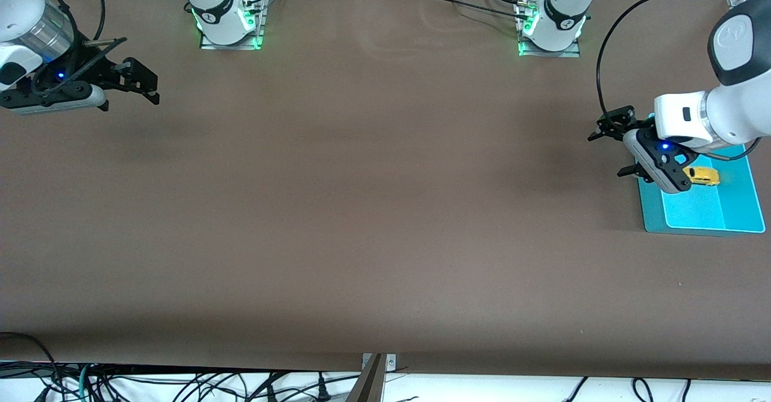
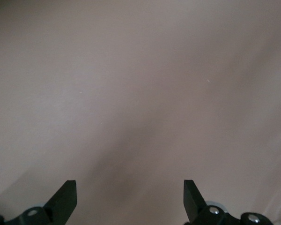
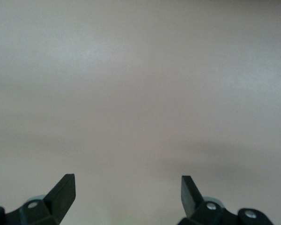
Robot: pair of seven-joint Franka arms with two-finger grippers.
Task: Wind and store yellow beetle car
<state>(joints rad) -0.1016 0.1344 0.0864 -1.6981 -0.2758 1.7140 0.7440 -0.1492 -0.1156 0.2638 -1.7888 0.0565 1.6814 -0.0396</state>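
At frame right, we judge the yellow beetle car (image 1: 703,176) light and slippery; grasp its flanks. Left gripper (image 1: 613,144) and right gripper (image 1: 140,81) both spread, empty.

Surface: wide brown matte table (image 1: 361,209) | On it: flat turquoise rectangular tray (image 1: 738,209), lying at the left arm's end of the table | On the tray: small yellow rounded toy car (image 1: 703,176), at the tray's edge farther from the front camera
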